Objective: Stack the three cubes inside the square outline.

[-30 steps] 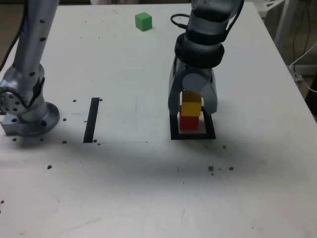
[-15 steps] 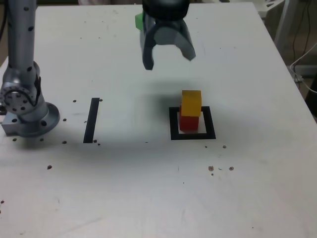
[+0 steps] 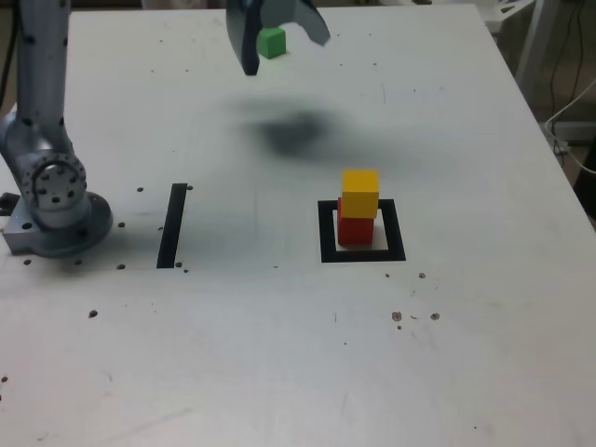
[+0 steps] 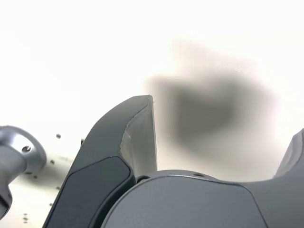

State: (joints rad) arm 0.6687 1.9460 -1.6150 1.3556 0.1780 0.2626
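Green cube [image 3: 270,41], the last one not yet stacked, sits on the desk [image 3: 466,354] near its far edge, well apart from the outline [image 3: 362,254] and toward the exterior view's left of it. Inside the outline the red cube [image 3: 355,229] rests on the white centre with the yellow cube [image 3: 360,194] on top, sitting slightly toward the exterior view's right of the red one.

As for the relation the coming move likely turns on, the hand [image 3: 277,37] hangs above the desk with its two fingers spread wide and empty, and in the exterior view the green cube shows in the gap between them. How much height separates hand and cube cannot be told from that view, though the hand's shadow falls on the desk nearer the outline, which suggests the hand is raised well above the surface. The wrist view shows only the open fingers, bare desk, the shadow and the arm's base at the left, with no cube in sight.

A black strip [image 3: 171,225] lies to the exterior view's left of the outline, beside the arm's base [image 3: 56,209]. The next step looks like a descent onto the green cube, then a carry back to the two-cube stack.
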